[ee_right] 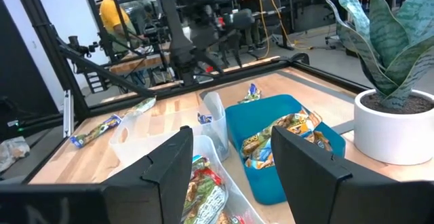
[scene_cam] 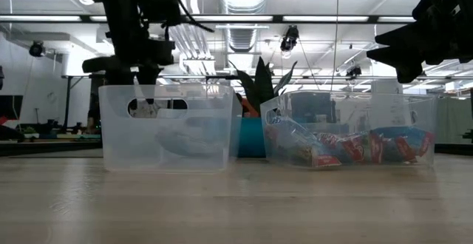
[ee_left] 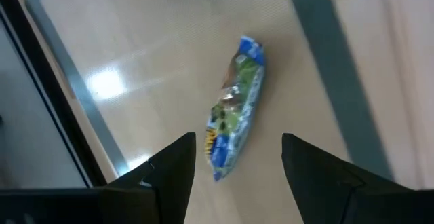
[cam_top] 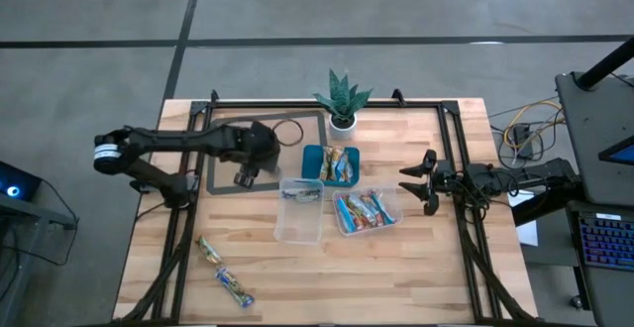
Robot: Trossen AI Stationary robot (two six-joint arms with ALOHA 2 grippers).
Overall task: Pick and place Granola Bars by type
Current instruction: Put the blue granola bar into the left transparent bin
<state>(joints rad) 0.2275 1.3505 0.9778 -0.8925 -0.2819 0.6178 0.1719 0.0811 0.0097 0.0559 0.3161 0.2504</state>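
A granola bar in a blue and green wrapper point(ee_left: 235, 108) lies flat on the wood inside a dark rectangular frame point(cam_top: 213, 190). My left gripper point(ee_left: 239, 142) hangs over the bar, open, with one finger on either side of its near end; it also shows in the high view point(cam_top: 245, 175). Two more bars point(cam_top: 208, 250) point(cam_top: 235, 285) lie on the table near the front left. My right gripper point(cam_top: 421, 183) is open and empty at the table's right, beside a clear tub point(cam_top: 388, 200) with several bars. Another clear tub point(cam_top: 300, 226) holds one bar point(cam_top: 300, 193). A teal tray point(cam_top: 311, 164) holds bars too.
A potted plant point(cam_top: 342, 99) stands at the far middle, behind the teal tray. A dark cable loop point(cam_top: 289, 129) sticks out from my left wrist. Black rails run along the table's left and right sides. People show in the room beyond point(ee_right: 115, 13).
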